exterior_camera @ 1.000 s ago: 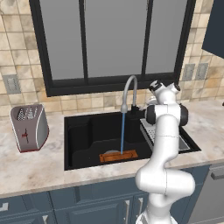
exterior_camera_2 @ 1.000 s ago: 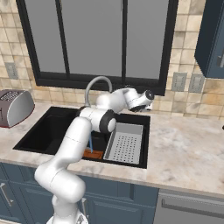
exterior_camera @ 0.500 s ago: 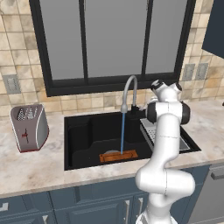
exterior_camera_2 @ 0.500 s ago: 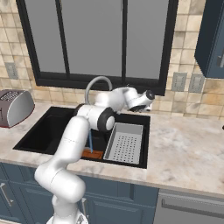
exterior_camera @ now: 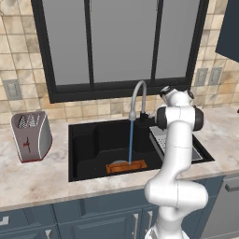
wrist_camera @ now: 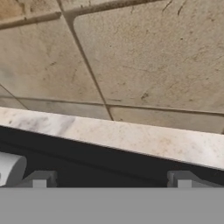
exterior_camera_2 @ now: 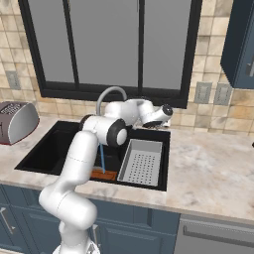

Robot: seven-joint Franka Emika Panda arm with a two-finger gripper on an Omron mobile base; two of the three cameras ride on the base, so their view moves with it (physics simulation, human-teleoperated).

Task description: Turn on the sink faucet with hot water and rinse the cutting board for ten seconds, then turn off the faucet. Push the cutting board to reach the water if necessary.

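While water (exterior_camera: 130, 142) runs onto cutting board (exterior_camera: 126, 166) below, gripper (wrist_camera: 111, 179) open, empty, parked by faucet (exterior_camera: 138, 95) base, ready for shutoff.

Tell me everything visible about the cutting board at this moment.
The cutting board is a small, narrow, orange-brown wooden rectangle with a darker rim. It lies flat on the floor of the black sink, near the front wall. The thin blue water stream from the faucet lands on it. The gripper is not touching it.
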